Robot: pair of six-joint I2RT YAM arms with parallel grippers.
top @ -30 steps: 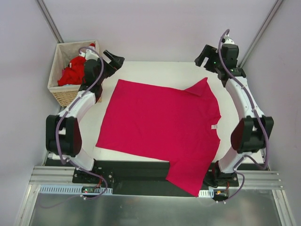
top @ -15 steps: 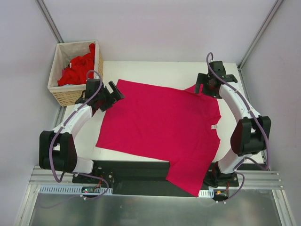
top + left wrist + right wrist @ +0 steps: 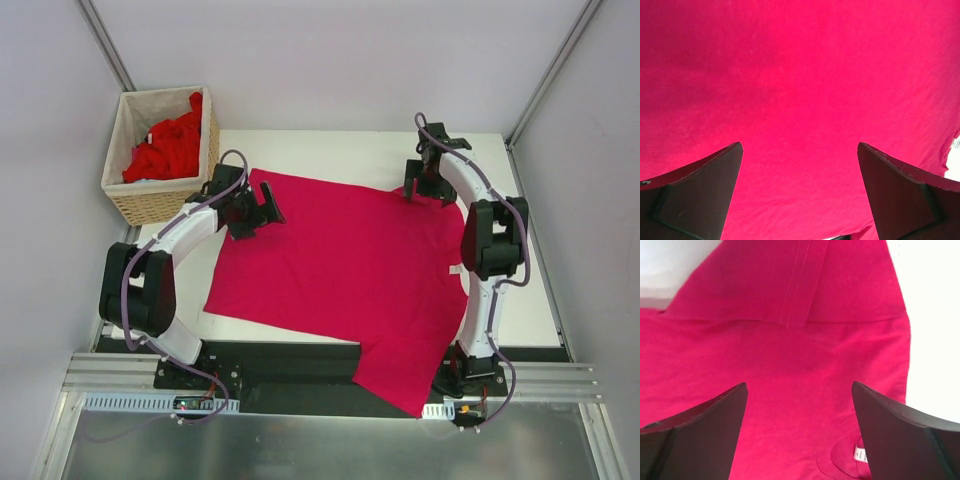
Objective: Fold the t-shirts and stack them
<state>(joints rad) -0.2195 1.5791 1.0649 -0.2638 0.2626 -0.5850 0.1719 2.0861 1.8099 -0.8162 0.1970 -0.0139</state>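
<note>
**Top external view: both arms poised over the far edge of the spread shirt, first fold not yet made**

Top external view: the magenta t-shirt [image 3: 340,265] lies flat and open on the white table [image 3: 310,145], with its neck label [image 3: 455,270] toward the right and one sleeve draped over the near edge. The left gripper [image 3: 265,210] hangs over the shirt's far left corner. The right gripper [image 3: 425,190] sits over the far sleeve [image 3: 432,185]. More red t-shirts [image 3: 170,150] lie bunched in the wicker basket [image 3: 130,205] at the far left, apart from the work. I judge the step in hand to be reaching for a hold on the far edge, ahead of the first fold.

Left wrist view: the left gripper [image 3: 799,145] has its jaws spread wide with only smooth magenta t-shirt [image 3: 800,75] between them, and nothing is pinched.

Right wrist view: the right gripper [image 3: 800,385] is likewise spread apart and holds nothing. Below it the sleeve [image 3: 805,285] lies turned back onto the shirt body, its stitched hem showing. The neck label [image 3: 860,454] is by the right fingertip, with bare table [image 3: 930,315] beyond.

The next move probably calls for the right gripper to drop onto the cloth and close on it, while the left stays open.
</note>
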